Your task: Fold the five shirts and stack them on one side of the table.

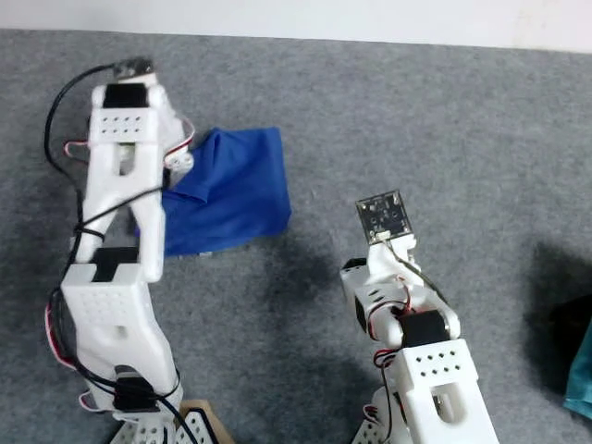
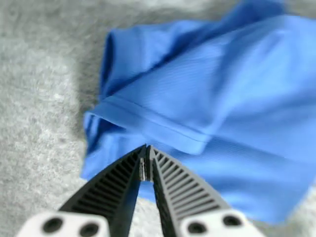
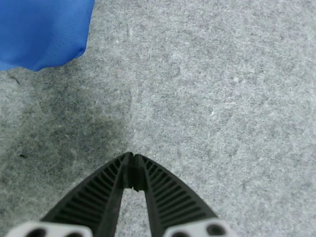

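Observation:
A folded blue shirt [image 1: 231, 190] lies on the grey felt at the left of the table, partly under the left arm. In the left wrist view the blue shirt [image 2: 222, 103] shows a folded sleeve hem, and my left gripper [image 2: 147, 150] hangs shut just over its near edge with nothing between the fingers. My right gripper [image 3: 132, 159] is shut and empty over bare felt near the table's middle. A corner of the blue shirt [image 3: 44, 34] lies beyond it. A teal shirt [image 1: 581, 370] peeks in at the right edge.
The grey felt table [image 1: 416, 120] has open room across the back and the middle. A dark garment [image 1: 569, 319] sits beside the teal one at the right edge. A wooden block [image 1: 199, 421] stands by the left arm's base.

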Available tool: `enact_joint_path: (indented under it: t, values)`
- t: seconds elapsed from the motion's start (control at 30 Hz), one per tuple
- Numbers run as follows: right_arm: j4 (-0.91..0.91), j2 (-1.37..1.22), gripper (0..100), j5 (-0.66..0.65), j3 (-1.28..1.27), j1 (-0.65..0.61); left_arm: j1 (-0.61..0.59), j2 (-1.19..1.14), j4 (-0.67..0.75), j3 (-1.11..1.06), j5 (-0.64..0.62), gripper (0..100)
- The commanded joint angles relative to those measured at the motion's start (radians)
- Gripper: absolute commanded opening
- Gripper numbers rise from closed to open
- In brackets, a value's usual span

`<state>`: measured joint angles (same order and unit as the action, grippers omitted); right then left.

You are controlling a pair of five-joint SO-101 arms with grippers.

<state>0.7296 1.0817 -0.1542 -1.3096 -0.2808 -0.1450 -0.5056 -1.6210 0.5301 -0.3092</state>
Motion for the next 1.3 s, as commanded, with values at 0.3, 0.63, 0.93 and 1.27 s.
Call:
enact_joint_path:
  t: [0.3, 0.63, 0.93, 1.27]
  values:
    - [-0.024, -0.004, 0.8, 0.006, 0.005, -0.008, 0.249, 0.021, -0.037, -0.085, -0.003, 1]
    - [-0.024, -0.004, 0.8, 0.006, 0.005, -0.008, 0.134, 0.022, 0.252, -0.2, -0.008, 1]
    - [-0.024, -0.004, 0.8, 0.006, 0.005, -0.008, 0.035, 0.022, 0.393, -0.2, -0.009, 1]
    - [-0.024, -0.004, 0.8, 0.006, 0.005, -0.008, -0.073, 0.024, 0.459, -0.102, -0.009, 1]
